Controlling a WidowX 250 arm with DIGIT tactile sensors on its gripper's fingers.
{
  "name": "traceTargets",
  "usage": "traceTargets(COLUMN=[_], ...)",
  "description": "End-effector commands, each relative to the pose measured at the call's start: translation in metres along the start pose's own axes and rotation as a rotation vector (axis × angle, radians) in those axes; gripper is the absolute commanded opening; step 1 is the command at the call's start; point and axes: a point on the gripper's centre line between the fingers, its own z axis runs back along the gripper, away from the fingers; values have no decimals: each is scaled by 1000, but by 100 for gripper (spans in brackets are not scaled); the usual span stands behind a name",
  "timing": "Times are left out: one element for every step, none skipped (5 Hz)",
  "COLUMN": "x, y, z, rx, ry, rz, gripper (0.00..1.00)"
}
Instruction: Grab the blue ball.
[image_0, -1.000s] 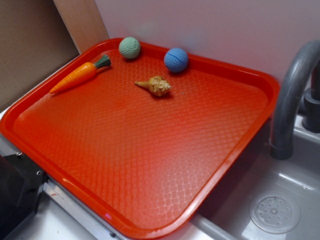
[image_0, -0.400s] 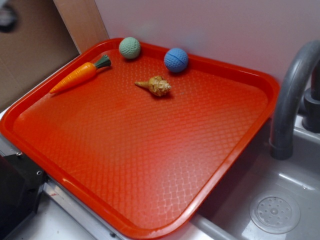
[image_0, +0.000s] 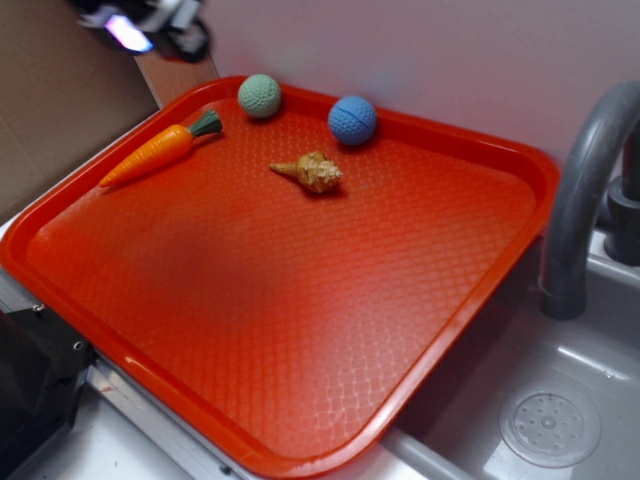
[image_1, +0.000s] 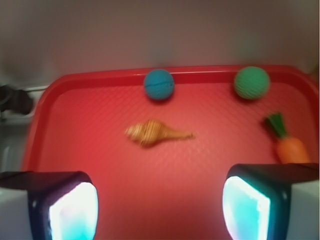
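The blue ball (image_0: 352, 120) lies at the far rim of the red tray (image_0: 470, 300), against the white wall. In the wrist view the blue ball (image_1: 159, 84) is at the top centre, well ahead of my gripper (image_1: 159, 210). The gripper's jaws stand wide apart with nothing between them, high above the tray's middle. In the exterior view only a blurred part of the gripper (image_0: 145, 25) shows at the top left corner.
A pale green ball (image_0: 260, 96) sits at the tray's far left corner. A toy carrot (image_0: 158, 152) lies on the left, and a tan shell (image_0: 312, 171) lies near the blue ball. A grey faucet (image_0: 585, 190) and sink (image_0: 550, 425) are on the right.
The gripper has come into the exterior view at the top left, with a shadow now on the tray's left middle. The objects have not moved.
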Motion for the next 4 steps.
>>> traceTargets(x=[57,68,68,50], y=[7,-3,-16,-14], z=[-47,-67,-67,-29], rx=[161,83,88,81], ry=[-18,-11,14,-40], rz=[-39,-79,-109,-40], gripper=[100,100,100,100])
